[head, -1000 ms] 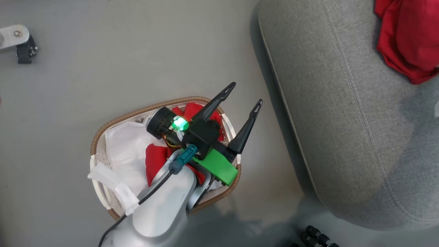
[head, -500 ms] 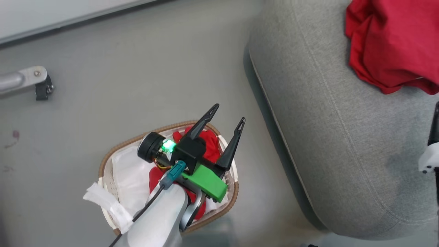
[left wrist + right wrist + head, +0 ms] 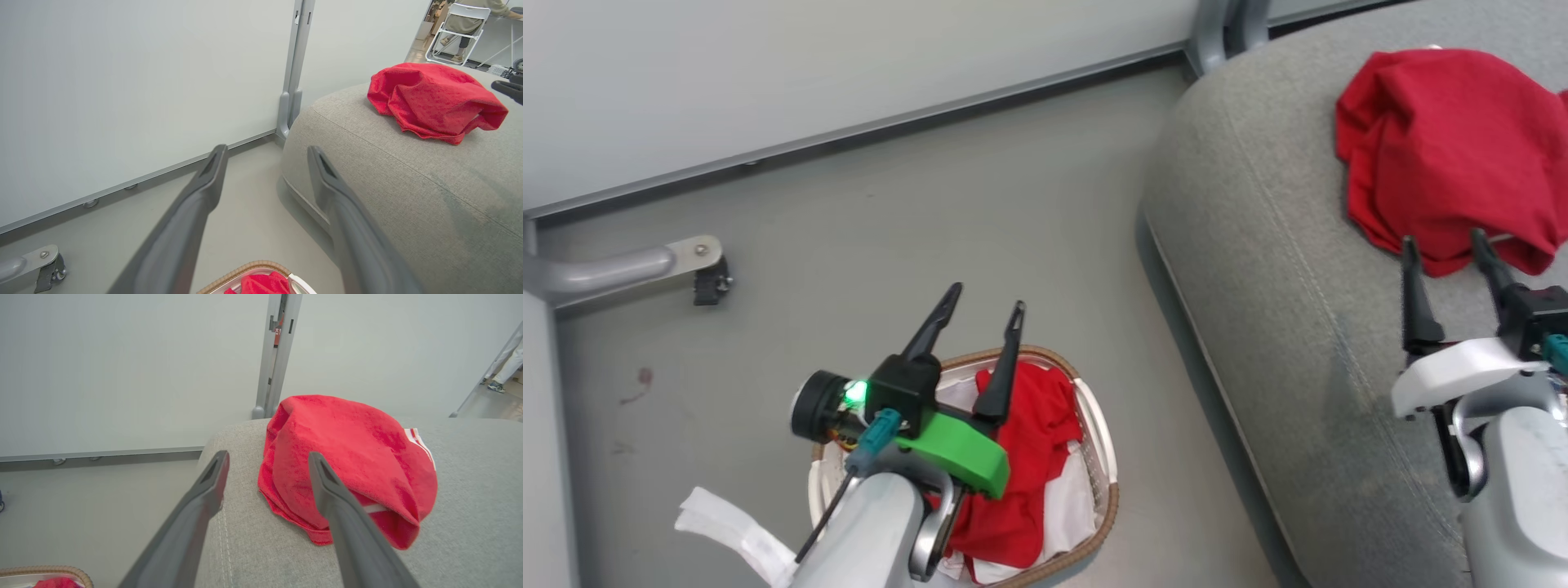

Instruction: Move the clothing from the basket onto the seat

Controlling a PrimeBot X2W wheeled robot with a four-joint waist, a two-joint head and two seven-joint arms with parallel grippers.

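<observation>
The left pincer is hovering above the basket, its two dark fingers spreading wide and gripping nothing (bare floor and wall are showing between them in the left wrist view). The basket is sitting on the grey floor, near the rounded edge of the seat, with a strip of floor between them. Inside the basket a heap of red clothing is lying crumpled, white panels peeking out along its lower edge. A white strip is hanging from the left arm, beside its cable.

The right pincer is hanging over the seat, likewise gaping and carrying nothing. Its fingertips are pointing at a red garment, which is resting in a bunched mound on the far part of the cushion. In the right wrist view one finger is crossing in front of the mound's near hem, though whether it is touching the fabric I cannot tell. A bit of white-striped trim is showing at the garment's right side there.

Behind everything a pale wall panel is running along the floor. A metal leg with a small caster is standing well apart from the basket on the left.
</observation>
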